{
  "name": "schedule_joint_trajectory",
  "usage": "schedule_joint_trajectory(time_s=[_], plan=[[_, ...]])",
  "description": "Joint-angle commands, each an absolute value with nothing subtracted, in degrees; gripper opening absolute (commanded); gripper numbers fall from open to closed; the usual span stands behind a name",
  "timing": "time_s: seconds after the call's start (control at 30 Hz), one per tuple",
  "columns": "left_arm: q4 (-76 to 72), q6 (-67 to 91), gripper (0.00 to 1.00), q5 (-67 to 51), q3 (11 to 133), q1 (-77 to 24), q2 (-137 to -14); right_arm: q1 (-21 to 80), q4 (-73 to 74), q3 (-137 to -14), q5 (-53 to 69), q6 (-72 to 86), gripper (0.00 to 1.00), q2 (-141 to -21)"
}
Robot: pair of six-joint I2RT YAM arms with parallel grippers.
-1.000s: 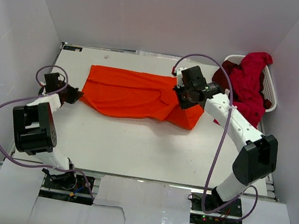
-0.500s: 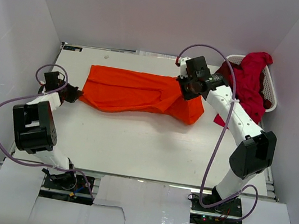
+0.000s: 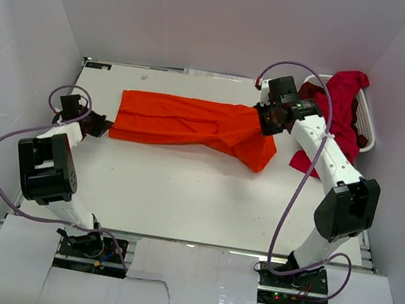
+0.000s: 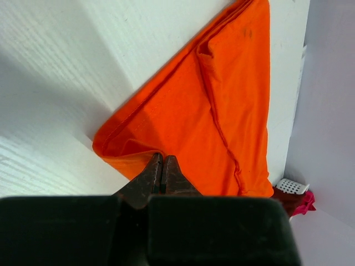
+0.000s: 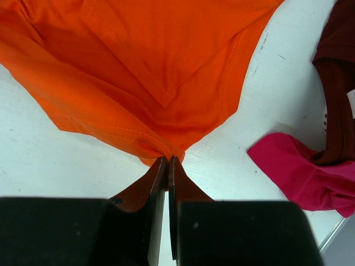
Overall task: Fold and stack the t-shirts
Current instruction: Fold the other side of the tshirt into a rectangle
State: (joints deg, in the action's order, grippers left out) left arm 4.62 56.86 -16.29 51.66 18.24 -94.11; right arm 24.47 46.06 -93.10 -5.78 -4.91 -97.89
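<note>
Where it lies taut, orange t-shirt (image 3: 184, 122) creases lengthwise.

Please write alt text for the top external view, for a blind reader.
An orange t-shirt lies stretched across a white table, the left hand pinching its left end and the right hand its right end. Red t-shirts spill from a white basket at far right.

no text, label, brand or number legible, in any of the three views
</note>
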Motion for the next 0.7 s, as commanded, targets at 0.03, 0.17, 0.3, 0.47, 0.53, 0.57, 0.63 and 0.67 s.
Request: schedule_joint_trajectory(time_s=[0.03, 0.17, 0.3, 0.47, 0.53, 0.57, 0.63, 0.67], plan=[[4.7, 57.3, 0.0, -16.0, 56.3, 17.9, -94.6, 23.8, 46.0, -93.6, -4.7, -5.2, 0.08, -95.9], [5.8, 57.0, 0.0, -15.6, 59.1, 17.9, -95.2, 23.6, 46.0, -94.4, -4.0, -5.3, 0.08, -96.9], [7.1, 56.4, 0.0, -15.4, 61.6, 17.9, -96.1, 23.6, 46.0, -95.8, -3.5, -5.5, 0.08, -98.3], [7.2, 56.4, 0.0, -15.1, 63.1, 17.9, -96.8, 23.6, 46.4, -98.9, -2.4, -5.9, 0.08, -100.6], [7.4, 56.1, 0.0, -15.2, 63.8, 17.9, -97.2, 23.6, 46.8, -99.9, -2.0, -6.2, 0.08, -102.0], [7.6, 56.0, 0.0, -15.2, 64.2, 17.9, -97.6, 23.6, 47.0, -100.5, -2.1, -6.4, 0.08, -102.6], [7.6, 55.9, 0.0, -15.3, 65.0, 17.9, -98.3, 23.6, 47.6, -102.0, -1.9, -6.7, 0.08, -104.0], [7.6, 55.9, 0.0, -15.4, 65.3, 17.9, -98.5, 23.6, 47.7, -102.4, -1.8, -6.8, 0.08, -104.4]])
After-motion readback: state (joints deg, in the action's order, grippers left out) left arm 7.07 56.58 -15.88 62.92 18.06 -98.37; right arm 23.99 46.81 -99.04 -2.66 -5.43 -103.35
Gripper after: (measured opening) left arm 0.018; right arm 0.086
